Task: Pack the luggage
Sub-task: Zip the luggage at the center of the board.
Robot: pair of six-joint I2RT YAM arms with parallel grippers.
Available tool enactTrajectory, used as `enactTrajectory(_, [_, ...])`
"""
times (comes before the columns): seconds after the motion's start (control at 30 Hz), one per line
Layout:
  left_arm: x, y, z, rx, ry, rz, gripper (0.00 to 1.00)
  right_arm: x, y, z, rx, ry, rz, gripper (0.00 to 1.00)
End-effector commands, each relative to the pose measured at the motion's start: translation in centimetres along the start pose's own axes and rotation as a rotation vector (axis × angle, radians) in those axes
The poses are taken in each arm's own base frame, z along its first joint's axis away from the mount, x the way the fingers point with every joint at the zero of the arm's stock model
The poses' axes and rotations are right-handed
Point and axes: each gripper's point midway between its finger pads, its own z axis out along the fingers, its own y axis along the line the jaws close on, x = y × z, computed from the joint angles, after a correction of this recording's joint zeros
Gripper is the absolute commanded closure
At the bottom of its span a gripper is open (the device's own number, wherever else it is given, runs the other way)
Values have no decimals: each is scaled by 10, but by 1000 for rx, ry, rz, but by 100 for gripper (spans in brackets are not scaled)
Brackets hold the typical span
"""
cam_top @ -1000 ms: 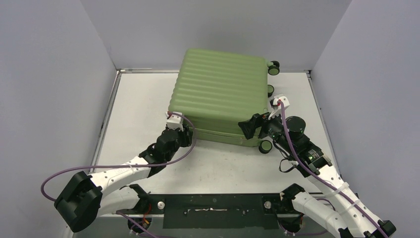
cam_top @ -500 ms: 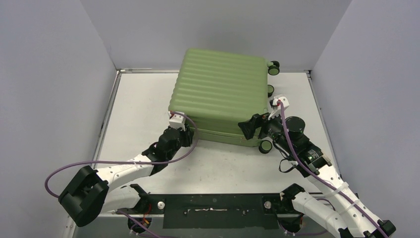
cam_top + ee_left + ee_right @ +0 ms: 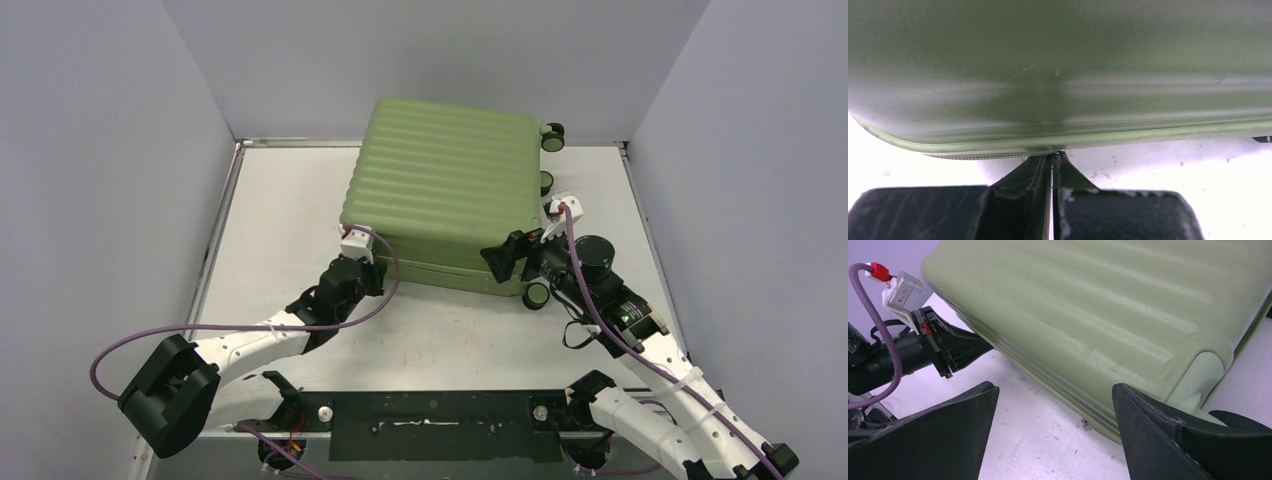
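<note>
Green hard-shell suitcase (image 3: 445, 190) lay closed; left gripper (image 3: 1053, 159) pinched shut at its zip seam (image 3: 993, 156), right gripper (image 3: 1054, 390) wide beside its corner; zipping likely needed a steady pull

A robotics lab test cell: plain grey partition walls (image 3: 110, 130) box in a white bench (image 3: 285, 215) carrying two bolted, cabled arms (image 3: 250, 345).

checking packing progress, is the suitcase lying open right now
No, the luggage lies closed, its two shell halves together with the ribbed green side up and no lining showing.
</note>
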Motion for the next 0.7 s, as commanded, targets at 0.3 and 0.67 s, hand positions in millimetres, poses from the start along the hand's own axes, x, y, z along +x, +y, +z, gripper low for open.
enactTrajectory(0.3, [-28,32,-8,-113,-90,-57,100,-7,-3,-2,24,-38,5,13])
enactTrajectory(0.67, [-25,56,-17,-214,-75,-74,100,-16,-33,-21,207,-94,35,11])
